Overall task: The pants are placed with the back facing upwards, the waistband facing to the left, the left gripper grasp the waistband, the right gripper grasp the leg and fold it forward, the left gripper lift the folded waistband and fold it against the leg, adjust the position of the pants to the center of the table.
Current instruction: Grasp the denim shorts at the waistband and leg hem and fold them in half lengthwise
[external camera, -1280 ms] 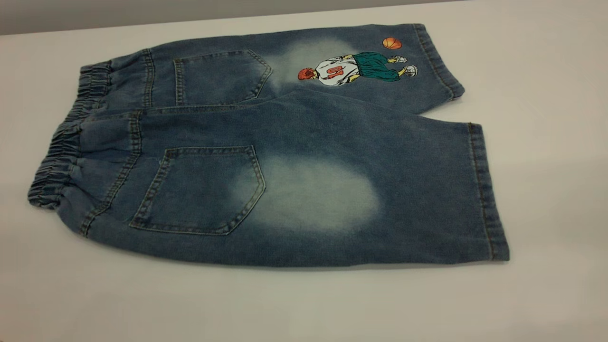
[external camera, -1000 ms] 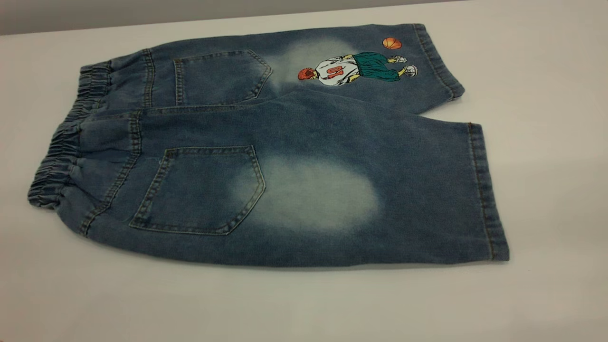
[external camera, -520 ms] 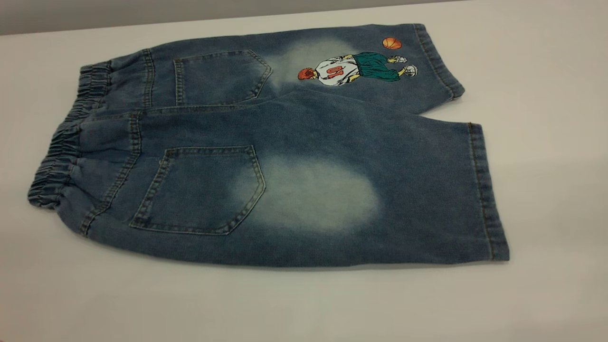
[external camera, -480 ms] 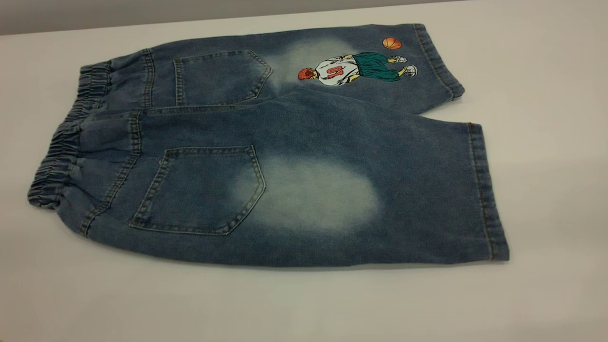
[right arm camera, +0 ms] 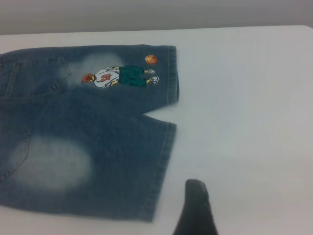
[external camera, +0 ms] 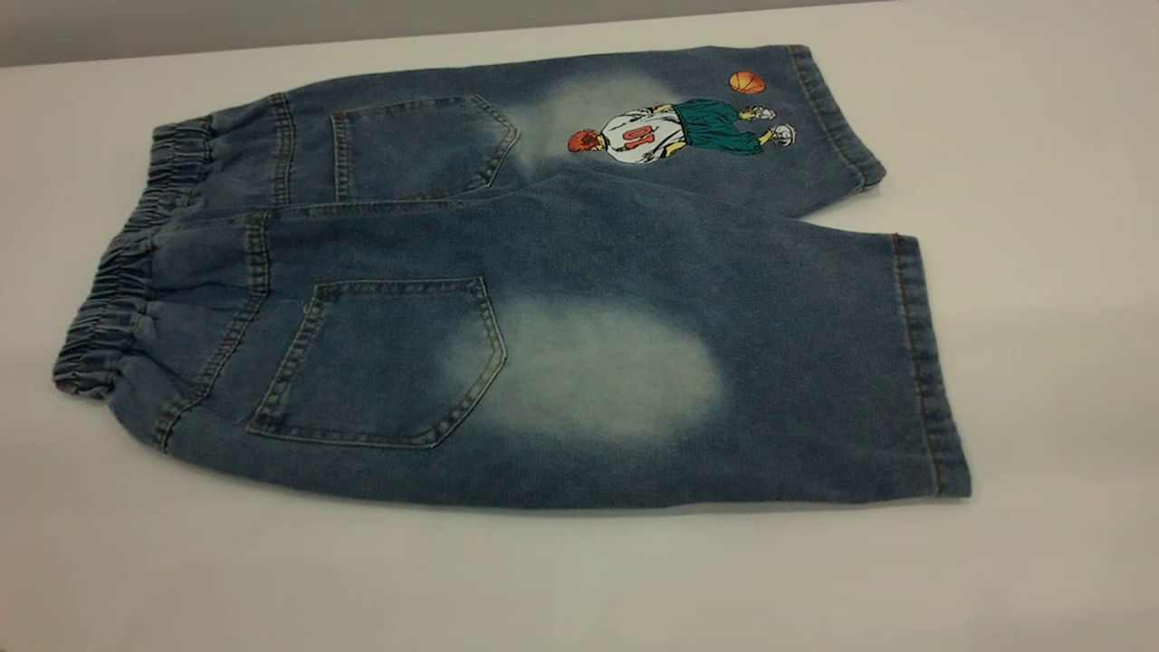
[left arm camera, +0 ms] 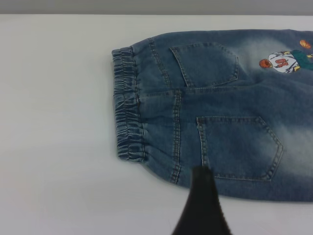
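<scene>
Only one dark finger of the left hand (left arm camera: 203, 205) shows, so I cannot tell its opening; it hovers just short of the pants' (external camera: 543, 299) near edge, the waistband (left arm camera: 128, 107) ahead and to one side. The right hand (right arm camera: 195, 208), likewise unreadable, hangs over bare counter (external camera: 1041, 317) just off the plain leg's (right arm camera: 93, 161) hem. The pants lie flat, long axis running hand to hand.

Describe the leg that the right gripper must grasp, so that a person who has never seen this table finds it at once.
On the white table lie blue denim pants, back up, with the waistband at the exterior view's left. The leg is the nearer one in that view, ending in a stitched hem at the right. It has only an oval faded patch, whereas the farther leg carries the basketball-player print.
</scene>
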Robot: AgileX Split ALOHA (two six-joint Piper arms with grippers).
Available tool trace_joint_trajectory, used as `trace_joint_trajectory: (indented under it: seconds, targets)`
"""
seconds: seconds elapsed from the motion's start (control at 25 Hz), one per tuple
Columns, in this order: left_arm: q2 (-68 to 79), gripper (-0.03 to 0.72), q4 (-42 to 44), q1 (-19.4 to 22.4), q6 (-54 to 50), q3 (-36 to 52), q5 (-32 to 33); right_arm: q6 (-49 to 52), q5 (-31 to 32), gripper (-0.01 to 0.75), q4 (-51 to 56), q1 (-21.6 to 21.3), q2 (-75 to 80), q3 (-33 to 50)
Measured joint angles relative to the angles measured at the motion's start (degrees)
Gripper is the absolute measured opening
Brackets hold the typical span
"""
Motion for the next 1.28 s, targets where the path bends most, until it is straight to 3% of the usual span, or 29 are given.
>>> trace_joint_trajectory:
  seconds: [0.44, 0.8, 0.92, 1.0, 1.28]
  targets:
    - [0.0, 0.486, 0.06, -0.11, -0.04, -0.1, -0.07, 0.4, -0.73, 0.465, 2.63, 0.0, 0.0, -0.13]
    - [13.14, 0.486, 2.02, -0.11, -1.95, -6.11, -2.64, -2.67, -10.6, 0.465, 4.15, 0.0, 9.77, -4.46]
    - [21.93, 0.486, 4.41, -0.11, -5.75, -6.16, -6.66, -4.64, -13.68, 0.465, 4.15, 0.0, 18.66, -4.04]
    - [27.79, 0.485, 4.76, -0.11, -8.45, -6.16, -12.8, -5.27, -15.81, 0.465, 4.61, 0.0, 24.99, -3.8]
    - [51.55, 0.485, 4.76, -0.05, -9.32, -6.16, -25.33, -7.36, -23.51, 0.465, 10.93, 0.0, 43.37, -3.8]
